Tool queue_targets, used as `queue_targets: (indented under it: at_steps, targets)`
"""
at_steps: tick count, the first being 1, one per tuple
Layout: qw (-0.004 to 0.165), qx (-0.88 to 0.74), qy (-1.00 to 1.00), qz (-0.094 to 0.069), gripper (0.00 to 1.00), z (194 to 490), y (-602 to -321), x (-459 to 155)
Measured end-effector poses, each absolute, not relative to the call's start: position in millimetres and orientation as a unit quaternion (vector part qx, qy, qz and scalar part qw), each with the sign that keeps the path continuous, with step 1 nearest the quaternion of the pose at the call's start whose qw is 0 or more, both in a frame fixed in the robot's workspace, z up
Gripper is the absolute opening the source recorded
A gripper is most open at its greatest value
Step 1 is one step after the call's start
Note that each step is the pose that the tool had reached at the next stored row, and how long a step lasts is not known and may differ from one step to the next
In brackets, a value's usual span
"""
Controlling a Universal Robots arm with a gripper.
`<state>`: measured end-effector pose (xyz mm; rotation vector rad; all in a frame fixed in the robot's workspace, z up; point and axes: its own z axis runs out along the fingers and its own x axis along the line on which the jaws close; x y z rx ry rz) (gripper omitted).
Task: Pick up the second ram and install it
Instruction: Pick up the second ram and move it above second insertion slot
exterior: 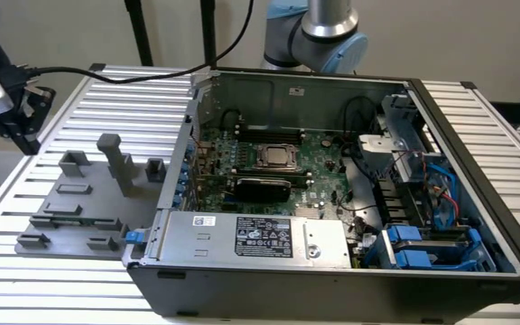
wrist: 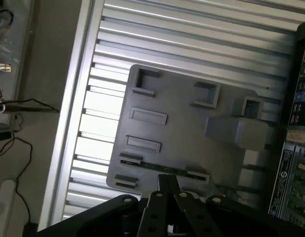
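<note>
The second ram is a thin green stick standing on edge between two low grey holders on the grey fixture plate. In the exterior view that plate lies on the slatted table at the left of the open computer case. My gripper hovers above the plate's edge, just short of the ram, its two fingers pressed together and holding nothing. The exterior view has the gripper high at the far left, up and away from the plate. The motherboard lies exposed inside the case.
Tall grey fixture blocks stand on the plate beyond the ram. The power supply fills the near part of the case, and blue drive caddies sit at its right. A black cable trails across the table's back.
</note>
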<state>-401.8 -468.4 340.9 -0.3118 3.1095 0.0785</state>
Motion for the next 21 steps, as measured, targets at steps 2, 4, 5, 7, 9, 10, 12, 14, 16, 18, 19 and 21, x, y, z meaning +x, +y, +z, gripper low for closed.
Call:
queue_targets:
  at_steps: [2,4,5,7,9,10,12,14,16,18,19,21]
  targets:
    - [0.009,-0.119,0.993,0.025,0.11,340.3,-468.4,-401.8]
    - [0.011,-0.136,0.990,0.025,0.11,339.6,-468.4,-401.7]
    - [0.013,-0.146,0.989,0.025,0.11,339.3,-468.4,-401.8]
    - [0.016,-0.163,0.986,0.024,0.11,338.7,-468.4,-401.8]
    - [0.020,-0.180,0.983,0.024,0.11,337.9,-468.4,-401.8]
    - [0.021,-0.189,0.982,0.023,0.11,337.6,-468.4,-401.8]
    - [0.024,-0.206,0.978,0.022,0.11,336.8,-468.4,-401.8]
    - [0.027,-0.223,0.974,0.021,0.11,336.2,-468.4,-401.8]
    - [0.028,-0.240,0.970,0.021,0.11,335.6,-468.4,-401.8]
    - [0.027,-0.257,0.966,0.020,0.11,334.9,-468.3,-401.8]
    - [0.027,-0.265,0.964,0.019,0.11,334.6,-468.4,-401.8]
    - [0.026,-0.281,0.959,0.019,0.11,334.0,-468.4,-401.8]
